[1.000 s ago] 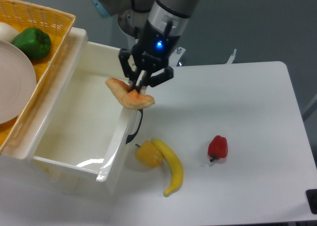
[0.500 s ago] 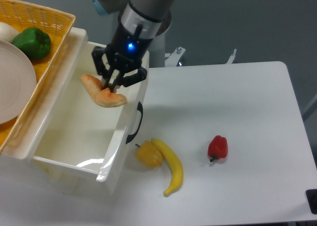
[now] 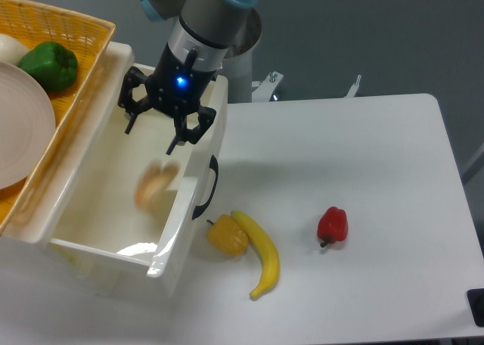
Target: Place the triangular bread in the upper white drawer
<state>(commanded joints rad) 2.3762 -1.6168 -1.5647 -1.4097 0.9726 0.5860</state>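
Tan, blurred triangular bread [image 3: 156, 186] falls inside the upper white drawer [image 3: 113, 209]; the end effector [image 3: 155, 134] hangs spread and empty; lift straight up.

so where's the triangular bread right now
The tan triangular bread shows as a blur inside the upper white plastic drawer, below the open jaws of the gripper and close to the front wall with the black handle.

Banana [image 3: 261, 256] touching yellow pepper [image 3: 227, 235]; red pepper [image 3: 333, 225] apart.
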